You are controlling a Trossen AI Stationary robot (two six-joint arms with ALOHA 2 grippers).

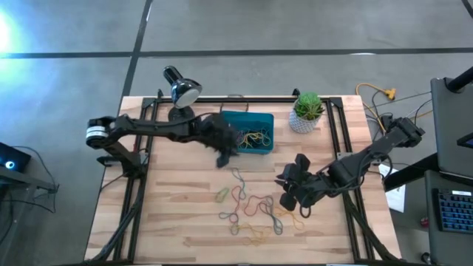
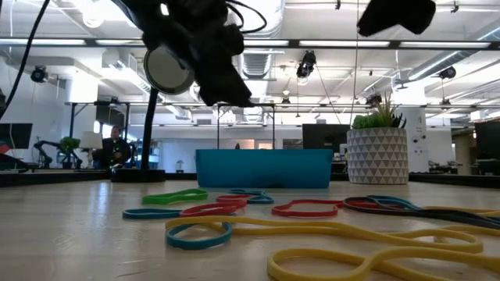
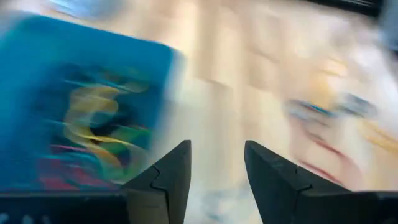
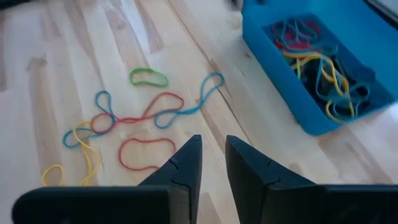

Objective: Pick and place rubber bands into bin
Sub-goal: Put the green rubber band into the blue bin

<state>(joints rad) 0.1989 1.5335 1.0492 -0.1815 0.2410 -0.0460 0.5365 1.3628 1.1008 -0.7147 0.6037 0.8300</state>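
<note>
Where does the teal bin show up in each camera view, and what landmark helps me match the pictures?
High view: the bin sits at the table's far side, centre, left of the plant pot.
Low view: centre background, left of the pot.
Left wrist view: blurred, filling the left half.
Right wrist view: upper right.
Shared landmark: the tangled rubber bands inside it.

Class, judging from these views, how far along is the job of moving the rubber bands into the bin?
Partly done. Several rubber bands already lie in the bin. Nothing is in hand: the left end effector near the bin and the right end effector above the pile both show empty gaps. Many loose bands remain on the table.
</note>
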